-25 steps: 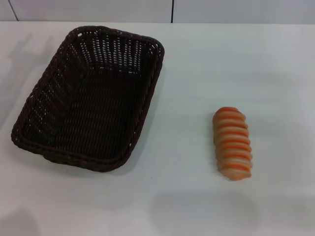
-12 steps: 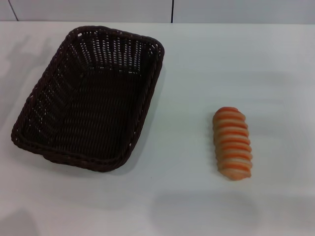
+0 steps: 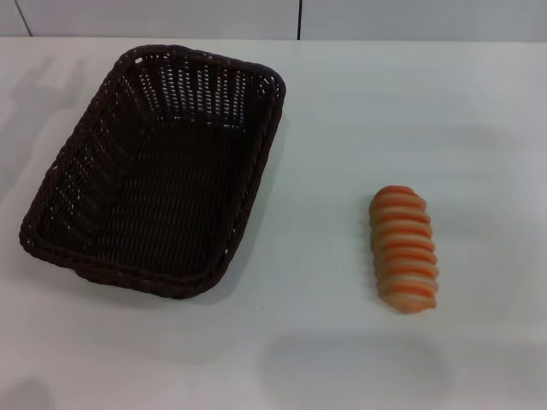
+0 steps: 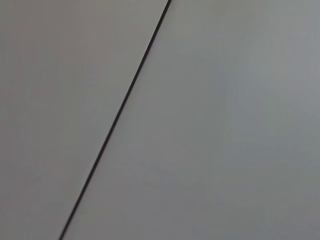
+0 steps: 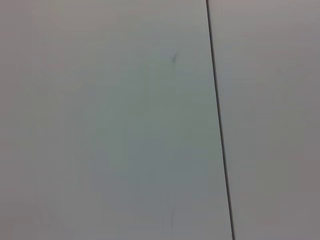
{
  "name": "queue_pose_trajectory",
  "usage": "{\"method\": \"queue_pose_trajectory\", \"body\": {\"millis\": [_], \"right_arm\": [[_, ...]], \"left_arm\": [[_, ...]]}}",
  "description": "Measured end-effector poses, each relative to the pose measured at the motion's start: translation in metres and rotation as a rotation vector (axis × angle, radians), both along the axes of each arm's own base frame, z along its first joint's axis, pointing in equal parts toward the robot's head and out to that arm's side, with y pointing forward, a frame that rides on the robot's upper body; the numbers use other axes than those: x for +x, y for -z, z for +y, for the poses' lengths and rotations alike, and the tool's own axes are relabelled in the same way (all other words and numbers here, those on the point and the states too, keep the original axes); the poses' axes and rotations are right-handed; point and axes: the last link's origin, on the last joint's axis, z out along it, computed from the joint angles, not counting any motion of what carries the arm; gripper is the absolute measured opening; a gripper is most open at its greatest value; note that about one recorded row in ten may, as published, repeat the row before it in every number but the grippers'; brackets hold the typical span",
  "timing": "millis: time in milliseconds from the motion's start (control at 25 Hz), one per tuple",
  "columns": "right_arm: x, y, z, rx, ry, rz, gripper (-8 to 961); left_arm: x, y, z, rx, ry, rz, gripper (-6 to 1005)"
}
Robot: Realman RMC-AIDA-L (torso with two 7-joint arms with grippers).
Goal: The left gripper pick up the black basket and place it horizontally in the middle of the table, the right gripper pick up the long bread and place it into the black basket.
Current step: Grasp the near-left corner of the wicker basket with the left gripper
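The black basket (image 3: 154, 171) is a large dark woven basket standing empty on the left half of the white table (image 3: 342, 120), its long side running front to back and slightly slanted. The long bread (image 3: 403, 248), a small loaf with orange and cream stripes, lies on the table to the basket's right, well apart from it. Neither gripper shows in the head view. Both wrist views show only a plain pale surface crossed by a thin dark seam.
A wall panel with a dark vertical seam (image 3: 300, 19) runs behind the table's far edge. Faint shadows lie on the table at the far left (image 3: 34, 90) and along the front (image 3: 350, 367).
The faint shadow at the far left of the table has shifted slightly. The basket and the bread have not moved.
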Motion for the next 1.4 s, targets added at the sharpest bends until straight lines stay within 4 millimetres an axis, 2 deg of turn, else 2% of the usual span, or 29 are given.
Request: {"method": "queue_pose_trajectory", "body": {"millis": [280, 400, 480, 1040, 1280, 1320, 1400], "right_arm": [[-0.003, -0.001, -0.001, 0.003, -0.008, 0.001, 613], [-0.003, -0.001, -0.002, 0.004, -0.01, 0.002, 613], [-0.004, -0.002, -0.002, 0.006, -0.01, 0.002, 614], [-0.006, -0.004, -0.007, -0.005, -0.004, 0.01, 614], [-0.006, -0.003, -0.007, -0.012, 0.0, 0.012, 614], [-0.006, -0.003, -0.007, -0.014, 0.002, 0.012, 614], [-0.006, -0.003, -0.007, -0.015, 0.002, 0.012, 614]], "left_arm": [[0.044, -0.038, 0.001, -0.156, -0.008, 0.071, 602], [0.051, -0.044, 0.0, -0.18, -0.023, 0.095, 601], [0.064, -0.052, -0.001, -0.22, -0.056, 0.149, 600], [0.101, -0.046, -0.001, -0.497, -0.216, 0.322, 594], [0.105, -0.042, -0.002, -0.553, -0.246, 0.355, 591], [0.111, -0.036, -0.001, -0.628, -0.29, 0.427, 591], [0.111, -0.036, -0.001, -0.628, -0.29, 0.427, 590]]}}
